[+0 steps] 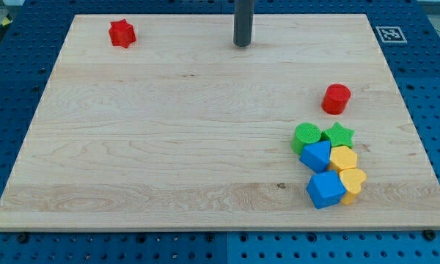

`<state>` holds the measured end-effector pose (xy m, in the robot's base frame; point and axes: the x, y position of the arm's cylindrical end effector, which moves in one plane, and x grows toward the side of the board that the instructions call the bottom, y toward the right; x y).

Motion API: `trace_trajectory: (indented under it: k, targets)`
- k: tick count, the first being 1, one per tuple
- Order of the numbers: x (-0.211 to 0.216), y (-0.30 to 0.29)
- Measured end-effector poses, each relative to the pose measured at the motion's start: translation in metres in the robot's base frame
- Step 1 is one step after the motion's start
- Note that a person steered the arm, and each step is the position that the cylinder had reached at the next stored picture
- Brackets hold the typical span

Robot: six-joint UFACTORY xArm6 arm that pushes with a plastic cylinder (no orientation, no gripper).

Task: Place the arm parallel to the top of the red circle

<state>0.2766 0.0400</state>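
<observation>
Red circle [336, 98]: small rigid cylinder, likely light, slides freely. My tip [241, 44] far left of it, bare rod, no claw, holds nothing.

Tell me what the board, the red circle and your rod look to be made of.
Board: pale wood, matte, visible grain and small knots. Red circle: probably plastic, uniform colour, slightly ridged like a print. My tip ends a dark rod, smooth with a faint sheen; metal or plastic, unclear. It sits well toward the view's top-left of the circle.
</observation>
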Motion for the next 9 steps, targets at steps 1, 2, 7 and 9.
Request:
trace_trajectory:
  k: [1,2,7,9]
  targets:
    - [0.001,0.002]
    - [0.001,0.002]
    - [0.001,0.050]
    - [0.010,0.082]
